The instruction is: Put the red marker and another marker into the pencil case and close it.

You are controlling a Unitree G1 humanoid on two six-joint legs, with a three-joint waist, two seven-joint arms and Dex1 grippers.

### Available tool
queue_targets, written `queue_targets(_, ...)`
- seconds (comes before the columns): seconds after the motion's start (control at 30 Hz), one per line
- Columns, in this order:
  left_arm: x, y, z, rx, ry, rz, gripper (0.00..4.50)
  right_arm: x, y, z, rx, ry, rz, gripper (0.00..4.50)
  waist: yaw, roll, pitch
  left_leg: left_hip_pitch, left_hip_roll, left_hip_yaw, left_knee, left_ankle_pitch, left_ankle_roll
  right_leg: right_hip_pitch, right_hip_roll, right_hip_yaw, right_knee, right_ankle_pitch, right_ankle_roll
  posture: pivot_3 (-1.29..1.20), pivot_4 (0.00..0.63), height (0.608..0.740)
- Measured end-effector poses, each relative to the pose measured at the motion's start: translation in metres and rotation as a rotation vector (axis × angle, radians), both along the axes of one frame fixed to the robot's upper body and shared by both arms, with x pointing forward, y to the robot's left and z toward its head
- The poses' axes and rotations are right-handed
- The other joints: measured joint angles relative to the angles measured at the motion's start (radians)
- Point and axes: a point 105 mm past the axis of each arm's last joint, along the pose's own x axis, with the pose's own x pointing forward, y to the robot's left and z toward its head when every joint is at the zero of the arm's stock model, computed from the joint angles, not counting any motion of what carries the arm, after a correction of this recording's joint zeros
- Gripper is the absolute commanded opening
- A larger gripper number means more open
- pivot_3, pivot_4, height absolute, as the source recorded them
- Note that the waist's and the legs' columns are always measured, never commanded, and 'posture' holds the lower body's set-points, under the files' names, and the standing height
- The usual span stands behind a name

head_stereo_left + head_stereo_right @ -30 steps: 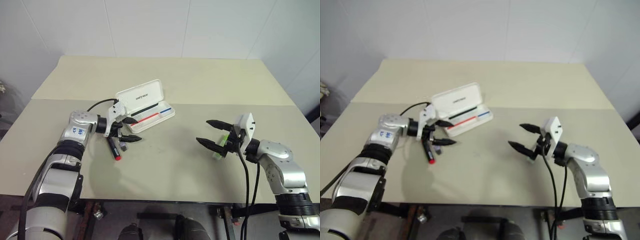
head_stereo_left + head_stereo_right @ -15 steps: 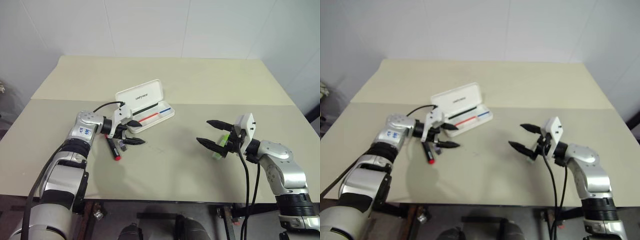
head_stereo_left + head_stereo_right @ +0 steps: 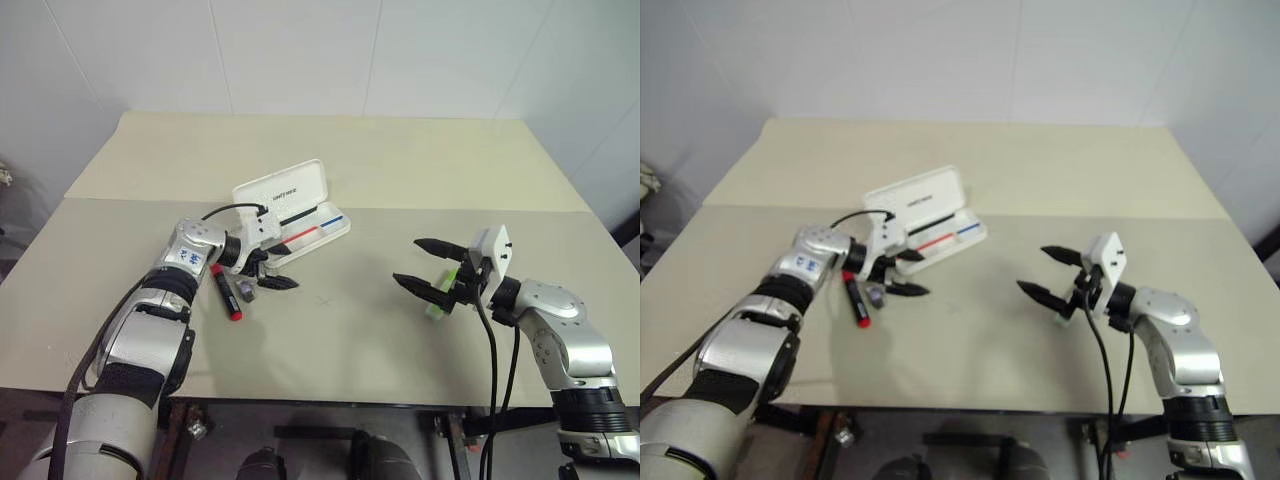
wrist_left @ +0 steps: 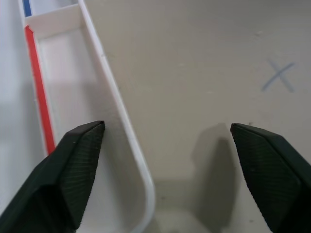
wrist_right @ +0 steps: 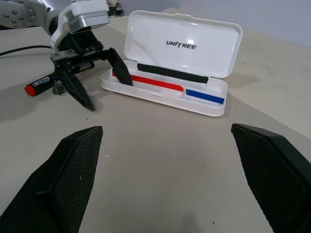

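Note:
The white pencil case lies open on the table, lid up, with black, red and blue stripes inside. The red marker lies on the table just left of the case's near end. My left gripper hovers open at that near corner, to the right of the red marker. In the left wrist view one finger is over the case's tray and the other over bare table, with the rim between them. My right gripper hangs open and empty at the right. The lime-green marker lies on the table under it.
A small grey block sits beside the red marker. A pen-drawn X marks the table right of the case's corner. Bare table lies between the two grippers. The table's front edge runs below both arms.
My left gripper has moved right and slightly down, from over the red marker to the case's near corner, and its jaws have narrowed a little. The right arm is unmoved.

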Motion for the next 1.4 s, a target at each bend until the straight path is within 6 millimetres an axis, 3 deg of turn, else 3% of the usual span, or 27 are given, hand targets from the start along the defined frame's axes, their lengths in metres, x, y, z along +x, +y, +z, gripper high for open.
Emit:
queue_targets(0.2,0.005,0.003,0.000,0.026,-0.017,0.039,1.48,0.000,-0.001,0.000,-0.003,0.001,-0.002,4.50,-0.003,0.000,0.000,0.005,0.000,0.000,0.000,-0.001,0.001,0.003,0.000,0.001,0.001,0.000,0.000,0.00,0.150,0.740)
queue_targets(0.37,0.007,0.003,0.005,0.026,-0.031,0.045,0.04,-0.006,-0.006,0.005,-0.004,0.012,0.044,4.50,0.002,0.000,0.000,0.005,0.000,0.001,0.000,-0.001,0.002,0.003,0.000,0.001,0.000,0.000,0.000,0.00,0.150,0.740)
queue_targets(0.63,0.007,0.004,0.005,0.043,-0.044,0.033,0.02,-0.010,-0.017,0.013,-0.041,0.020,0.089,4.50,0.010,0.000,0.000,0.005,0.000,0.001,0.000,-0.001,0.002,0.004,-0.001,0.001,0.000,0.000,0.000,0.00,0.150,0.740)
queue_targets(1.03,-0.001,0.013,0.021,0.038,-0.133,-0.053,0.02,-0.007,-0.017,0.017,-0.040,0.012,0.086,4.50,0.000,0.000,0.000,0.003,0.000,0.002,-0.001,-0.001,0.001,0.003,-0.001,0.001,-0.002,0.000,0.000,0.00,0.150,0.740)
queue_targets(1.23,-0.018,0.006,0.036,0.026,-0.235,-0.174,0.02,-0.011,-0.019,0.019,-0.039,0.021,0.089,4.50,0.000,0.000,0.000,0.004,0.000,0.002,-0.001,-0.001,0.001,0.003,-0.001,0.001,-0.001,0.000,0.000,0.00,0.150,0.740)
queue_targets(1.4,-0.042,-0.005,0.032,0.028,-0.256,-0.278,0.02,-0.024,-0.021,0.017,-0.059,0.053,0.124,4.50,0.002,0.000,0.000,0.004,0.000,0.002,-0.001,-0.001,0.002,0.003,-0.001,0.002,-0.001,0.000,0.001,0.00,0.150,0.740)
